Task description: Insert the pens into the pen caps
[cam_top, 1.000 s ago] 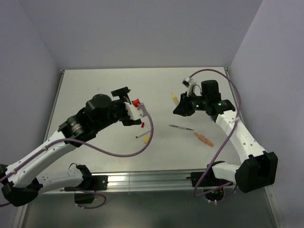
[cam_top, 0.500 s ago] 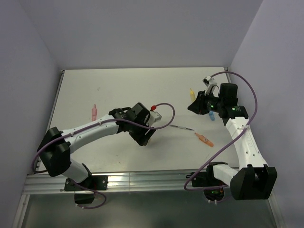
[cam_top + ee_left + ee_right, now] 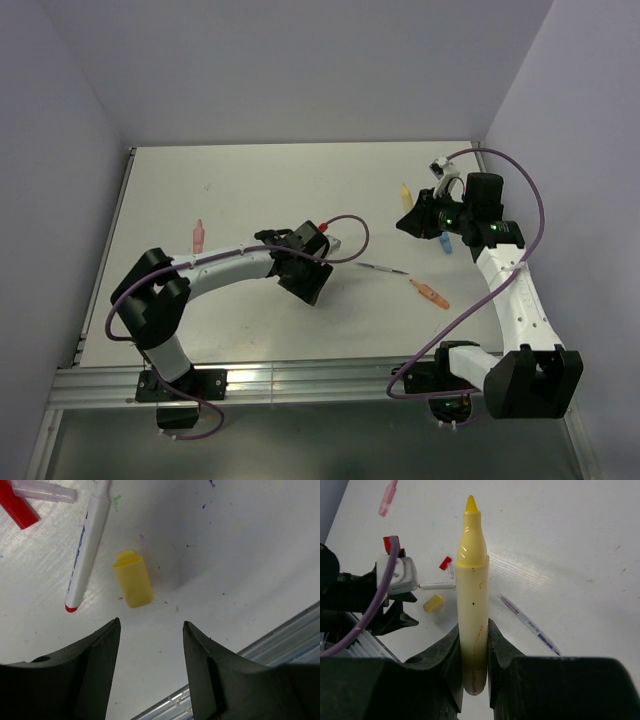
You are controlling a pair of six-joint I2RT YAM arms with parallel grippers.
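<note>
Left arm reaches across the bench (image 3: 250,180) toward its middle. The left tool (image 3: 151,627) sits low over the surface, jaws moderately apart with nothing between them. The yellow cap (image 3: 133,578) lies on its side on the bench just ahead of the gap, touching neither jaw. Just beside the cap lies the white stick pen (image 3: 87,545), its red tip toward the tool; cap and stick are apart. The red cap (image 3: 17,507) lies near the stick's far end, next to a clear tube-like piece (image 3: 45,491) cut by the frame edge, possibly part of the stick pen, cannot tell. The right tool (image 3: 472,642) is held above the right rear part of the bench, closed on the yellow pen (image 3: 472,570). The pen is clamped between both jaws at the rear of its barrel, bare tip pointing away from the wrist. Loose on the bench: thin grey pen (image 3: 380,268) between the two tools, orange pen (image 3: 430,293) toward the front right, blue pen (image 3: 446,243) just beside the right arm, pink pen (image 3: 198,235) well apart at the left.
</note>
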